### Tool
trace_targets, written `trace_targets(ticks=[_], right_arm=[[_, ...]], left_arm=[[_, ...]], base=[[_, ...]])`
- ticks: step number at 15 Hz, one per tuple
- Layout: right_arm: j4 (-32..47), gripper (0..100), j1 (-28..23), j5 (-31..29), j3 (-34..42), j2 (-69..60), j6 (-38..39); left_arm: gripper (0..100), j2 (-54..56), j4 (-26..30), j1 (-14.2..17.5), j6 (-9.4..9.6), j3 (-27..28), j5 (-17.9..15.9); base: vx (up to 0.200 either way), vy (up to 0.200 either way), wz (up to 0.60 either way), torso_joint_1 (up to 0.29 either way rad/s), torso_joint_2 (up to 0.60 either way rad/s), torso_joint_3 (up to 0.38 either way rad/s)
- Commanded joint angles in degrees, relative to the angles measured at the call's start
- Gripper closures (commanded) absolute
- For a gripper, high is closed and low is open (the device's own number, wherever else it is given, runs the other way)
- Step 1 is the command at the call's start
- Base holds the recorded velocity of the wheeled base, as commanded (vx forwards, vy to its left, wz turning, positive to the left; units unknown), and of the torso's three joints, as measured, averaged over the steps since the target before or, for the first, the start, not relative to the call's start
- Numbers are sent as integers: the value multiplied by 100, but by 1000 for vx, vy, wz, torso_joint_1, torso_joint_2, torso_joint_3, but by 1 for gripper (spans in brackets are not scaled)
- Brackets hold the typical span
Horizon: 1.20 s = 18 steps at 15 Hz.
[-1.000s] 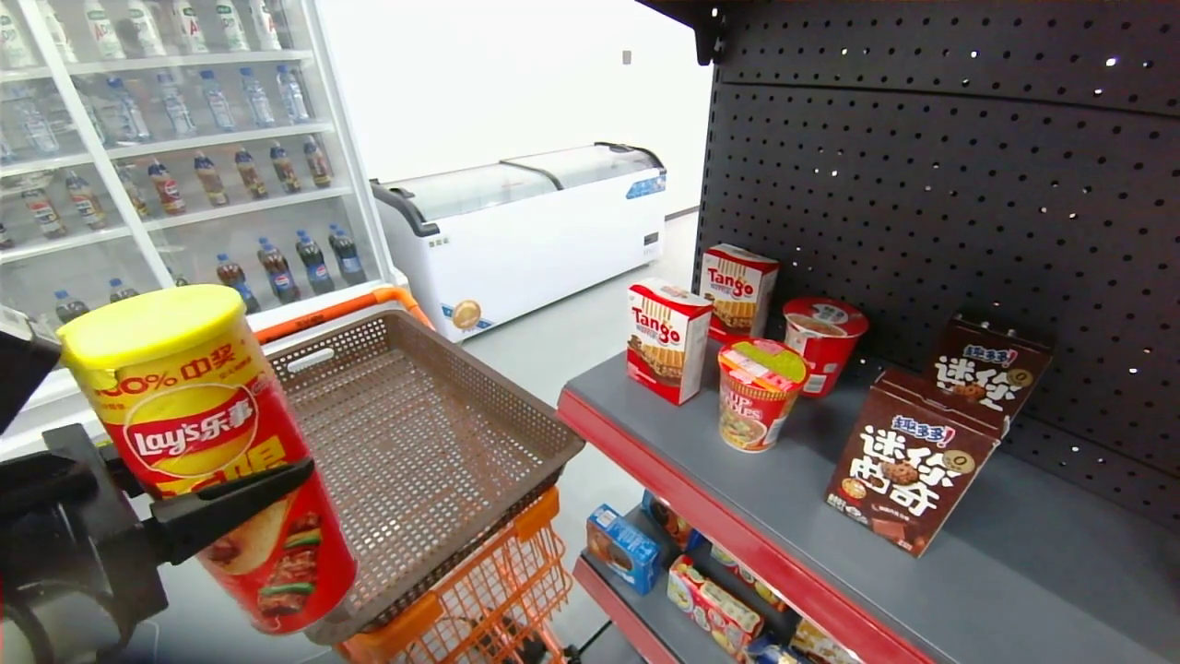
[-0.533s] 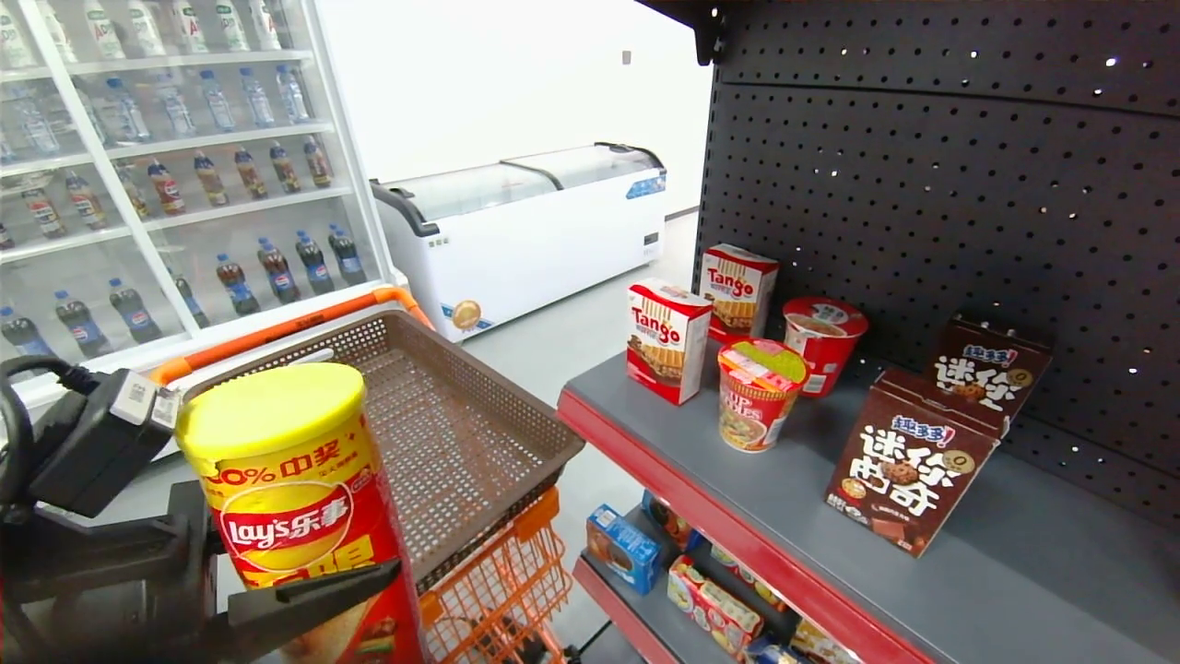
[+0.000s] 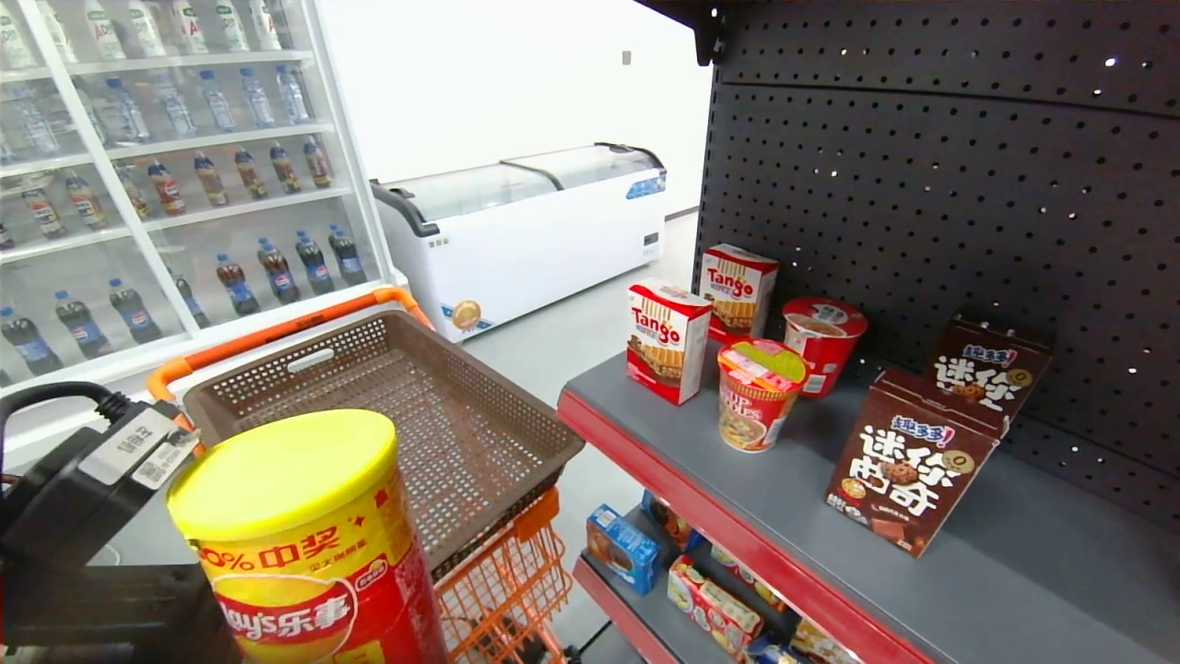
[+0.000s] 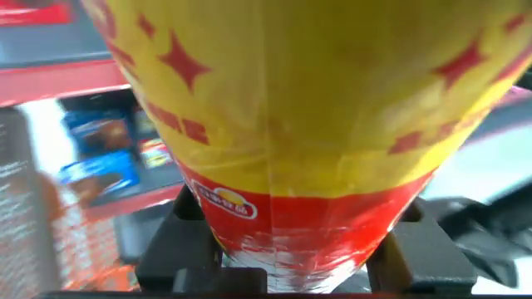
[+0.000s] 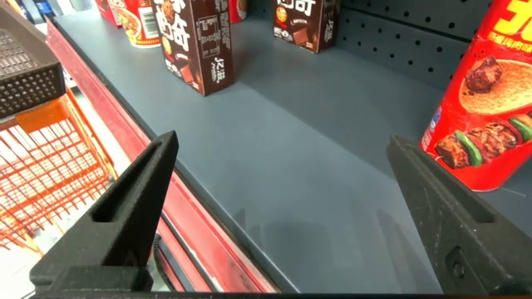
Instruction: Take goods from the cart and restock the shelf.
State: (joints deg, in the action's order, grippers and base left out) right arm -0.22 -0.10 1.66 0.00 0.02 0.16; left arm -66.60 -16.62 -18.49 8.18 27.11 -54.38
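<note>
A red chips can with a yellow lid (image 3: pixel 300 539) stands upright at the lower left of the head view, in front of the brown cart basket (image 3: pixel 489 378). My left gripper (image 4: pixel 291 262) is shut on the can's lower body, with one finger (image 4: pixel 179 249) on each side. My right gripper (image 5: pixel 287 224) is open and holds nothing. It hangs over a bare stretch of the grey shelf (image 5: pixel 316 158). A second red chips can (image 5: pixel 490 100) stands on that shelf just beyond one right finger (image 5: pixel 449 216).
The shelf (image 3: pixel 701 470) carries two wafer boxes (image 3: pixel 668 341), two noodle cups (image 3: pixel 761 392) and two brown cookie boxes (image 3: pixel 913 470), backed by black pegboard (image 3: pixel 922 184). The basket sits on an orange cart (image 3: pixel 498 590). Goods fill the lower shelf (image 3: pixel 627 549). A drinks fridge and chest freezer stand behind.
My left gripper has carried the chips can down and to the right in the head view, closer to the camera. The goods on the shelf have not moved.
</note>
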Motion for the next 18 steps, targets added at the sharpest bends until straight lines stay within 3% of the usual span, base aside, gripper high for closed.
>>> trace_targets(ticks=[1,2,4,10,18], right_arm=[[-4,0,1,1,0,-2,2],[-4,0,1,1,0,-2,2],[-4,0,1,1,0,-2,2],[-4,0,1,1,0,-2,2],[-4,0,1,1,0,-2,2]], left_arm=[[100,-46,-8,-32,158,5,-196],[100,-64,0,-40,298,-4,-310],[100,-125,9,-23,307,-4,-345],[100,-213,0,-23,307,-4,-345],[100,-222,0,-23,307,-4,-345]], base=[[0,0,0,0,0,0],[0,0,0,0,0,0],[0,0,0,0,0,0],[0,0,-600,4,2,4],[0,0,-75,0,1,0]])
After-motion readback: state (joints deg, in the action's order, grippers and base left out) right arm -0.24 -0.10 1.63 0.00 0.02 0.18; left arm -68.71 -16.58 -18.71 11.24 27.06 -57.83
